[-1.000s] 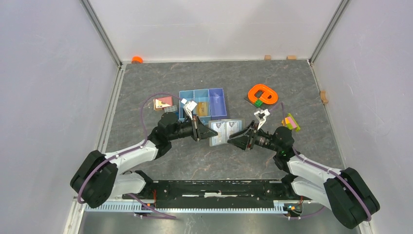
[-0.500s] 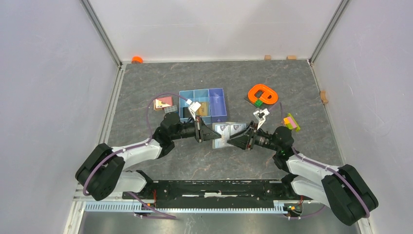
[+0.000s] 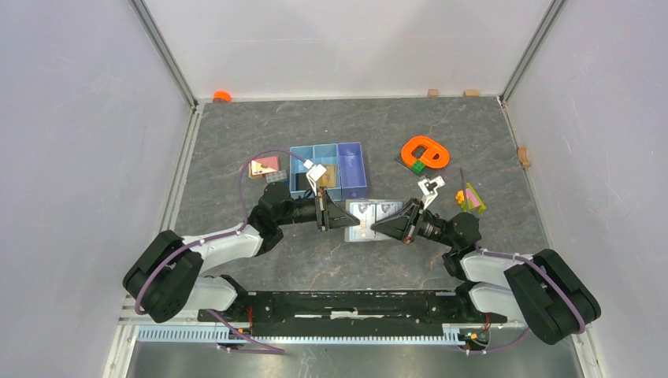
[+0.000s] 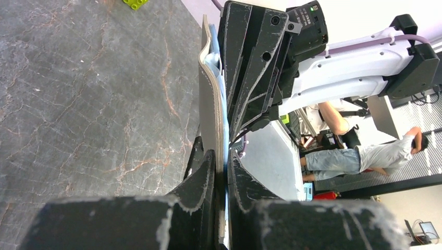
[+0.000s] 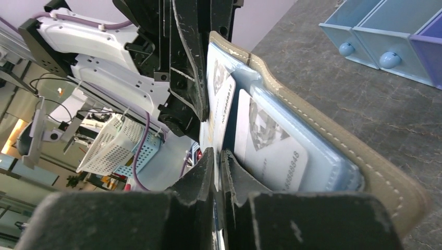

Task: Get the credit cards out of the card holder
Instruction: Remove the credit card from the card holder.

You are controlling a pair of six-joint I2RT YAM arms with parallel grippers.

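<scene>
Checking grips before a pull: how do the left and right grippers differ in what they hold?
The left gripper is shut on the edge of the card holder, cover and lining; the right gripper is shut on one credit card. The left gripper reaches from the holder's left in the top view, the right gripper from its right. Both are closed and face each other.

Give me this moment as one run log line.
left jaws: shut on card holder edge | right jaws: pinching one credit card | card: partly in its slot

blocked: left arm (image 3: 293,211), right arm (image 3: 437,227) flank card holder (image 3: 367,213); blue tray (image 3: 352,167) behind | free: table (image 3: 346,264) nearside
</scene>
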